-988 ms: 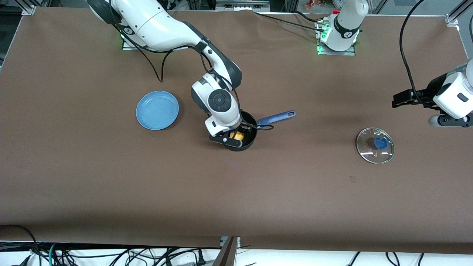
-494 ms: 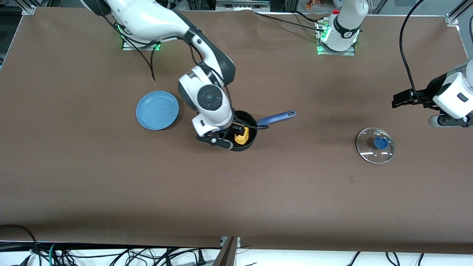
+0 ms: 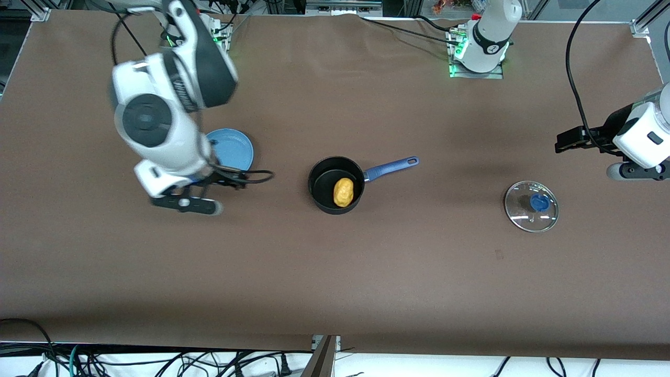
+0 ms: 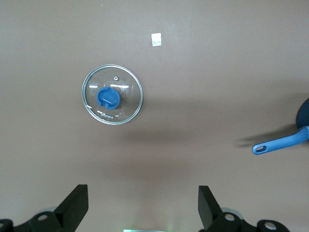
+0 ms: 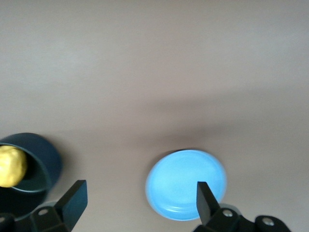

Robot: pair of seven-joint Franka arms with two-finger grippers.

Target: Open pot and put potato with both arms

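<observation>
Front view: brown table (image 3: 335,272); right claw (image 5: 139,203), left claw (image 4: 142,205) released, empty.

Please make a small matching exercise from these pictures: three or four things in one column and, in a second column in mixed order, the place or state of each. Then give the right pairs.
Things:
1. potato
2. glass lid
3. blue plate
4. right gripper

Places or states:
a. lying flat on the table toward the left arm's end, knob up
b. open and holding nothing, up over the table beside the blue plate
c. inside the pot
d. bare, toward the right arm's end of the table

Pairs: 1-c, 2-a, 3-d, 4-b
</observation>
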